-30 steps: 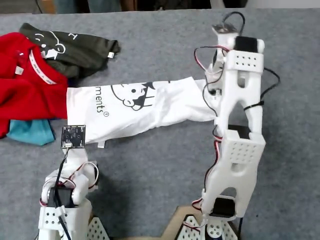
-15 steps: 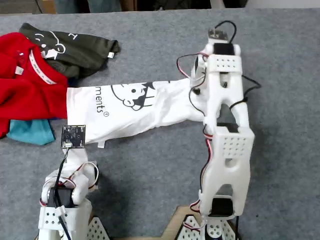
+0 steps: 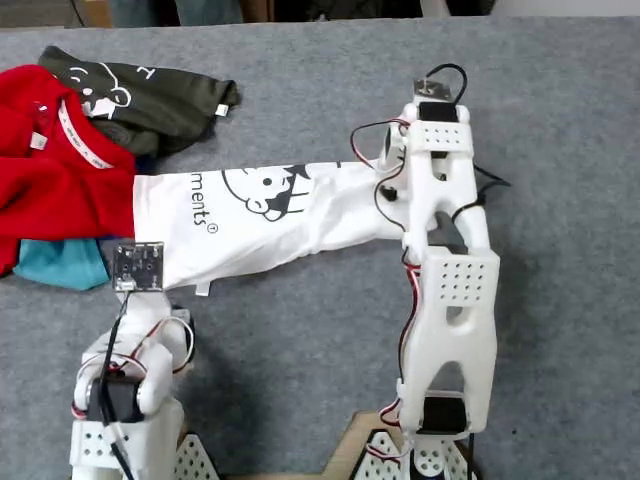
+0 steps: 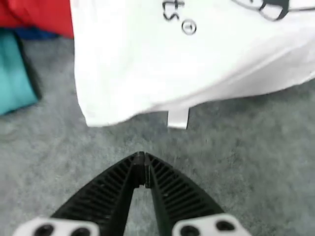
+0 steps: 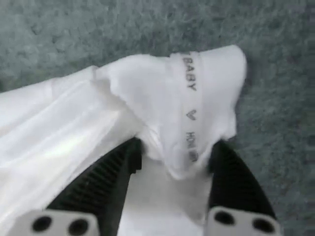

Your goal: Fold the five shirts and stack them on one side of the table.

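A white shirt with a black cartoon print lies stretched across the middle of the table. My right gripper is open over its right end, one finger on each side of the bunched collar with its printed neck tape. The right arm covers that end in the high view. My left gripper is shut and empty over bare grey table, just short of the white shirt's hem and its small label. A red shirt, a dark green shirt and a teal shirt lie heaped at the left.
The table is covered in grey felt, bare in front of the white shirt and on the right side. The left arm's base stands at the near left edge. The red shirt borders the white one.
The right arm has swung left and straightened over the white shirt's right end, which now lies a little farther left. The left arm has shifted slightly left.
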Available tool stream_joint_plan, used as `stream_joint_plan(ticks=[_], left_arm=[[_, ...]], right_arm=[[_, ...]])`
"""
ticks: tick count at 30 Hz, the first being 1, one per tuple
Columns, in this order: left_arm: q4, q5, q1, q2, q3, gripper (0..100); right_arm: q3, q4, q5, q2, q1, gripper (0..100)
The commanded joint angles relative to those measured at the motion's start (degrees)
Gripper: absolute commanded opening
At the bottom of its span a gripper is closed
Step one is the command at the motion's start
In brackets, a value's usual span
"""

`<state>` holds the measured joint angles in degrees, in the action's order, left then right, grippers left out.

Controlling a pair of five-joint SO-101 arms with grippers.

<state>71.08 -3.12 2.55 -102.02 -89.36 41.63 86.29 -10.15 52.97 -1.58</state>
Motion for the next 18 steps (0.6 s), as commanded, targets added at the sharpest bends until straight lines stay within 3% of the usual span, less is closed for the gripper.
stream_joint_plan(ticks=[1,6,12,15,18], left_arm=[[-2.81,0.7,2.51,-0.09,4.62,4],[-8.18,12.13,9.8,0.0,6.73,10],[-8.18,12.4,16.92,3.6,10.86,12],[-8.62,11.87,17.19,12.92,15.34,20],[-9.85,7.38,16.92,26.81,22.9,20]], right_arm=[[-0.22,-0.53,-0.09,0.4,0.44,3.5],[0.4,0.18,2.46,0.13,0.09,1.2],[9.1,4.84,6.42,0.4,-7.74,1.2],[13.58,7.82,9.58,0.57,-13.8,1.3],[16.13,9.05,14.51,0.57,-19.34,1.3]])
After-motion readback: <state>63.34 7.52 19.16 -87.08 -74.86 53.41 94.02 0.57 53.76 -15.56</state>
